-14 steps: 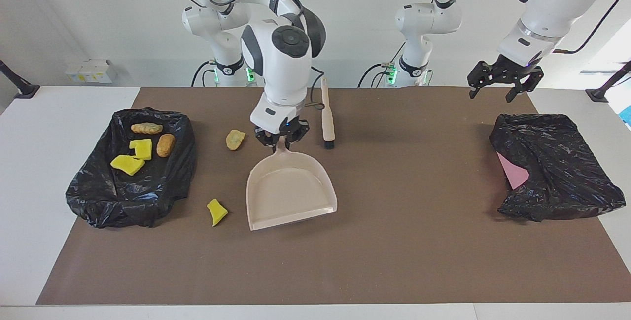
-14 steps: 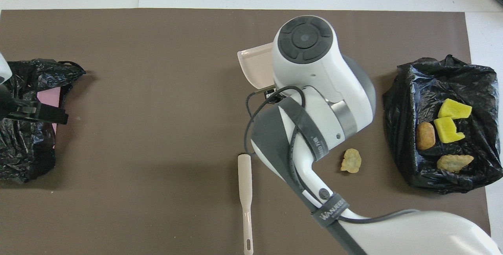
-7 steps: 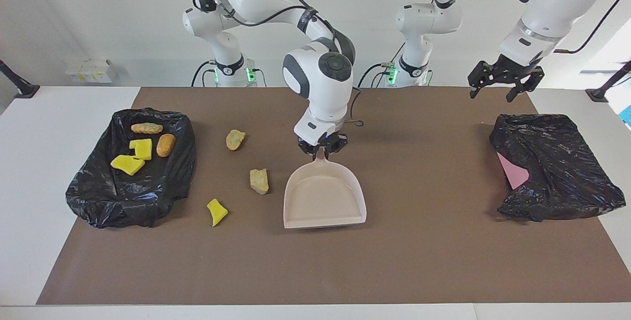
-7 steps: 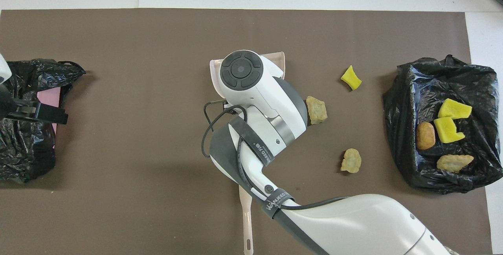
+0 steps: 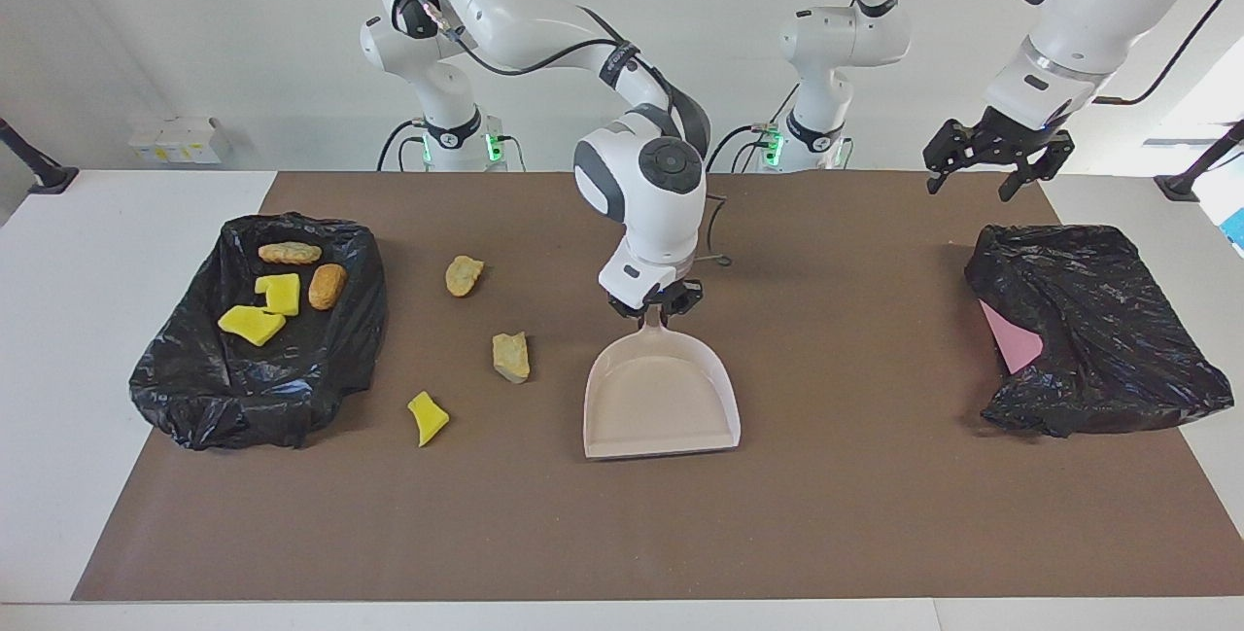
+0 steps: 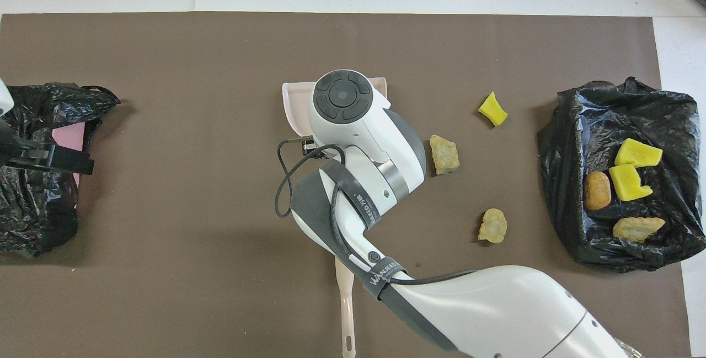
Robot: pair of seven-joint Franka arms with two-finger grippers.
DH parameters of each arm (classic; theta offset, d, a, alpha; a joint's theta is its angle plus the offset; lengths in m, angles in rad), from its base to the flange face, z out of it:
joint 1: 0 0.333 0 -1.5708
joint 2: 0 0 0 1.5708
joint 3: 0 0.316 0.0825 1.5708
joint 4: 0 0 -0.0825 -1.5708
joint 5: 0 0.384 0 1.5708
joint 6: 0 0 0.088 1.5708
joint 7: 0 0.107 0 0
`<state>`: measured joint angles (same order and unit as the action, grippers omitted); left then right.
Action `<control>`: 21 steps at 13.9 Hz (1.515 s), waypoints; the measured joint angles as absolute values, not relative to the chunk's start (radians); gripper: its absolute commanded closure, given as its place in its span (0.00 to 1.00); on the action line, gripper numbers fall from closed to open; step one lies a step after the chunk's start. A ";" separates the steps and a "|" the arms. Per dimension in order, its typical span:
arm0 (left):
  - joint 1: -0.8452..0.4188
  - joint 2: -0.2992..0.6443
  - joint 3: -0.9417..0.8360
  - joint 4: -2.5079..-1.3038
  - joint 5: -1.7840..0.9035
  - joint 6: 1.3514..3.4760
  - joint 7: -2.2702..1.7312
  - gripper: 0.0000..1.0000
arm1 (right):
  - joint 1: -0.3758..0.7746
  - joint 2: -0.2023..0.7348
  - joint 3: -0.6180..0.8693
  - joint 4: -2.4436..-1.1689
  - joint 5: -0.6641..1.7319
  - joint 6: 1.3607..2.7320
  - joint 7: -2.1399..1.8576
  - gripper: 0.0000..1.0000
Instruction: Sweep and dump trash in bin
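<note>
The right hand (image 5: 654, 305) was clamped on the dustpan's (image 5: 661, 398) handle, the pan resting flat on the brown mat (image 5: 826, 514) mid-counter. The left hand (image 5: 991, 164) hung wide open over the black bag (image 5: 1098, 339) at its own end. Three scraps (image 5: 511, 356) lay loose on the mat beside the pan, toward the right arm's end; four more sat in the black-lined bin (image 5: 185, 388) there.

The right arm (image 6: 364, 143) hides most of the dustpan (image 6: 292, 104) from above.
</note>
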<state>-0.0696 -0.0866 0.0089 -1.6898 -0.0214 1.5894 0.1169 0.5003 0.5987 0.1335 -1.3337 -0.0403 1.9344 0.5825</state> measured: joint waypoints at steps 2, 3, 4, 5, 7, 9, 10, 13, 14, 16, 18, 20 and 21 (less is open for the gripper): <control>-0.069 -0.087 0.010 -1.690 -0.021 1.589 0.117 0.00 | 0.494 0.601 0.133 -1.339 -0.040 1.945 0.582 0.96; -0.069 -0.087 0.010 -1.690 -0.021 1.589 0.117 0.00 | 0.492 0.604 0.132 -1.341 -0.040 1.947 0.582 0.94; -0.069 -0.087 0.010 -1.690 -0.021 1.589 0.117 0.00 | 0.492 0.611 0.132 -1.345 -0.040 1.951 0.582 0.90; -0.069 -0.087 0.011 -1.690 -0.021 1.589 0.117 0.00 | 0.492 0.618 0.132 -1.347 -0.040 1.960 0.582 0.79; -0.069 -0.087 0.011 -1.690 -0.021 1.589 0.117 0.00 | 0.494 0.626 0.132 -1.349 -0.040 1.966 0.582 0.64; -0.069 -0.087 0.011 -1.690 -0.021 1.589 0.117 0.00 | 0.496 0.625 0.133 -1.349 -0.040 1.966 0.582 0.52; -0.069 -0.087 0.011 -1.690 -0.021 1.589 0.117 0.00 | 0.496 0.625 0.133 -1.348 -0.040 1.966 0.582 0.45; -0.069 -0.087 0.012 -1.690 -0.021 1.589 0.117 0.00 | 0.497 0.623 0.133 -1.348 -0.040 1.965 0.586 0.39; -0.069 -0.087 0.014 -1.690 -0.021 1.589 0.117 0.00 | 0.497 0.618 0.133 -1.347 -0.040 1.958 0.594 0.36; -0.069 -0.090 0.016 -1.689 -0.021 1.582 0.117 0.00 | 0.500 0.592 0.135 -1.348 -0.040 1.917 0.628 0.35; -0.070 -0.103 0.013 -1.689 -0.021 1.575 0.117 0.00 | 0.516 0.537 0.138 -1.382 -0.040 1.884 0.672 0.35; -0.071 -0.112 0.007 -1.689 -0.021 1.573 0.117 0.00 | 0.536 0.445 0.139 -1.481 -0.039 1.876 0.688 0.35; -0.072 -0.114 0.002 -1.689 -0.021 1.572 0.117 0.00 | 0.545 0.388 0.140 -1.544 -0.037 1.874 0.691 0.35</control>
<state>-0.0719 -0.1136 0.0021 -1.6887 -0.0214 1.5724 0.1168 0.5452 0.3876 0.1400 -1.5440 -0.0368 1.8743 0.6906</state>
